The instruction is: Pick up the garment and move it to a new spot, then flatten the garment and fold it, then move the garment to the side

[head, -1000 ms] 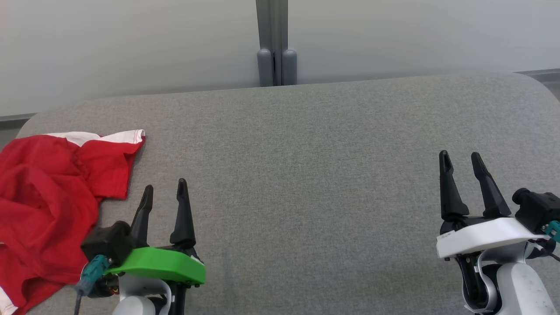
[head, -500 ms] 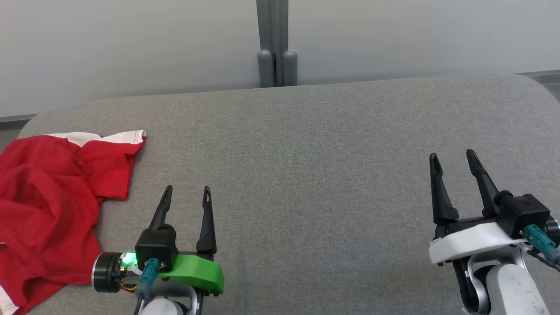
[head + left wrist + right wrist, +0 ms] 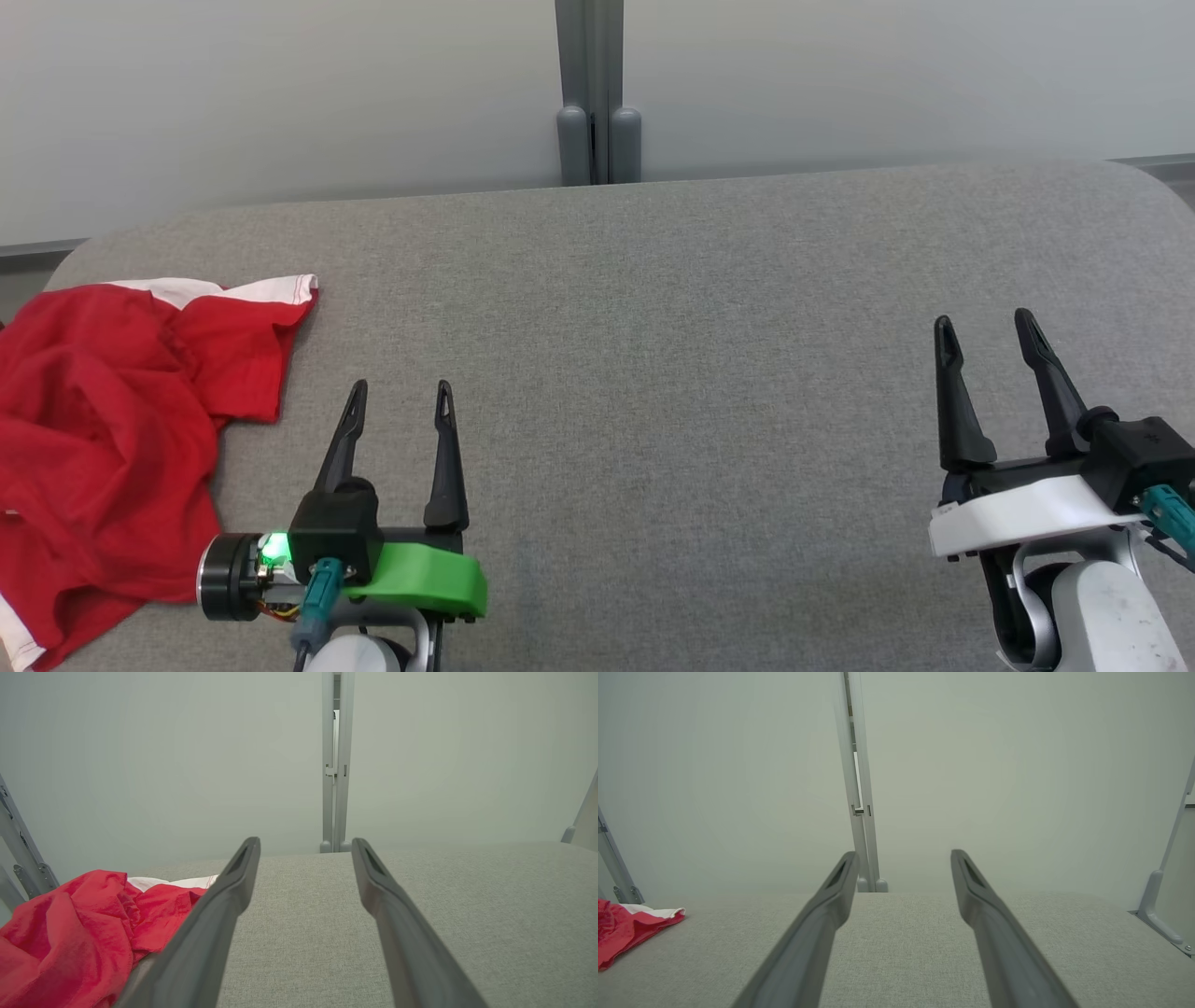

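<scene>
In the head view, the red garment (image 3: 103, 439) is lying crumpled at the far left end of the grey fabric tabletop (image 3: 672, 308). Its white trim (image 3: 252, 289) is showing along the edge farthest from the robot, and part of the cloth is running past the picture's left edge. The left gripper (image 3: 401, 397), carried on a green mount (image 3: 420, 574), is hovering just to the right of the garment with its fingers (image 3: 446, 457) spread apart and grasping nothing. The wrist beside the mount is sitting close to the cloth's lower edge, though whether it is touching cannot be told. The right gripper (image 3: 985, 325) is hovering well apart from the garment, near the tabletop's right end, its fingers likewise released and empty, pointing away from the robot. Behind the tabletop a pale wall (image 3: 280, 93) is rising, split by a grey post (image 3: 597, 93). In the left wrist view, the left gripper (image 3: 306, 847) is pointing across the tabletop (image 3: 467, 896) toward the post (image 3: 334, 765), both fingers standing wide with grey surface between them. The garment (image 3: 70, 938) is bunching up at the lower left, just beside the left-hand finger and partly hidden behind it. In the right wrist view, the right gripper (image 3: 903, 858) is holding its fingers open over the tabletop (image 3: 901, 952), and the garment (image 3: 626, 926) is showing as a small red heap with a white edge at the far left, well away from the fingers.
</scene>
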Motion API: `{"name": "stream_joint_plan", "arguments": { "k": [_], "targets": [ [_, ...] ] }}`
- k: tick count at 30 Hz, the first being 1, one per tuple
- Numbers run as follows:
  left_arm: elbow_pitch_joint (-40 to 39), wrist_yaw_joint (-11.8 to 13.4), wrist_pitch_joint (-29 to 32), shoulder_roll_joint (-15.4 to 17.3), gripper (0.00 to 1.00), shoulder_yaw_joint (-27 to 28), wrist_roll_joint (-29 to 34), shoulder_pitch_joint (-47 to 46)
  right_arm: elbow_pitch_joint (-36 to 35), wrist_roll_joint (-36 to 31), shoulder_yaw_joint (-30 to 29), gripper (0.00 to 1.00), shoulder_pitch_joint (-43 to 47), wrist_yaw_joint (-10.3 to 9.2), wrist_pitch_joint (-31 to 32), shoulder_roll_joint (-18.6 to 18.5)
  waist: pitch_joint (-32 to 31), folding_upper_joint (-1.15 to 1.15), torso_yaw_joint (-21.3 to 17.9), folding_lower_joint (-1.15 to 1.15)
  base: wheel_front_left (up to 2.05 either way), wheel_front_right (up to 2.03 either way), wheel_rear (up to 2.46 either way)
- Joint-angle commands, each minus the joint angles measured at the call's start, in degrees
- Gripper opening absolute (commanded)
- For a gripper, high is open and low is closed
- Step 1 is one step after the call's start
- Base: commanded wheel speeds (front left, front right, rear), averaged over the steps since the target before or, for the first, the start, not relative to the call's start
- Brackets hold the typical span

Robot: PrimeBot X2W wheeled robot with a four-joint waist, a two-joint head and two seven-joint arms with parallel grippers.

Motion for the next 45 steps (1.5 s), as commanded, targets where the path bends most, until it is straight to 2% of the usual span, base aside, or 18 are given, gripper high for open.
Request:
{"name": "stream_joint_plan", "arguments": {
  "k": [1,6,14,18,24,32,35,39,45],
  "targets": [
    [-0.7,-0.3,-0.6,-0.1,1.0,0.4,0.4,0.4,-0.6,0.1,-0.3,1.0,0.2,0.0,-0.6,-0.3,0.0,0.0,0.0,0.0,0.0,0.0,0.0],
    [-1.8,-2.2,-1.1,-2.0,1.0,3.6,0.0,2.0,-0.2,1.7,0.6,1.0,0.7,0.0,-1.2,-0.3,-0.1,0.0,0.0,0.0,0.0,0.0,0.0],
    [0.5,-10.1,-2.1,-6.3,1.0,9.4,0.4,4.9,1.4,1.6,2.3,1.0,1.6,0.0,-2.1,-0.3,-0.1,0.0,0.0,0.0,0.0,0.0,0.0],
    [3.5,-15.0,-2.6,-8.5,1.0,12.6,-1.1,5.9,2.5,2.8,3.1,1.0,1.6,0.01,-2.7,-0.3,-0.2,0.0,-0.1,0.0,0.0,0.0,0.0],
    [5.7,-18.2,-3.1,-9.3,1.0,14.6,1.5,6.0,3.1,3.7,3.4,1.0,1.6,0.0,-3.1,-0.3,-0.1,0.0,0.0,0.0,0.0,0.0,0.0],
    [5.8,-17.9,-4.0,-9.3,1.0,13.9,3.5,5.4,3.2,1.4,3.6,1.0,2.3,0.0,-4.0,-0.3,-0.2,0.0,0.4,0.0,0.0,0.0,0.0],
    [6.0,-17.6,-3.8,-9.3,1.0,14.0,2.8,5.2,3.3,2.5,3.6,1.0,2.3,0.0,-3.9,-0.3,-0.2,0.0,1.1,0.0,0.0,0.0,0.0],
    [6.3,-17.0,-3.8,-9.3,1.0,14.3,2.5,5.1,3.7,2.7,4.3,1.0,2.9,0.0,-3.9,-0.3,-0.2,0.0,3.7,0.0,0.0,0.0,0.0],
    [7.5,-14.4,-3.8,-9.3,1.0,16.2,3.8,5.3,4.5,3.4,5.6,1.0,3.2,0.0,-3.9,-0.3,-0.7,0.0,9.4,0.0,0.0,0.0,0.0]
  ]
}}
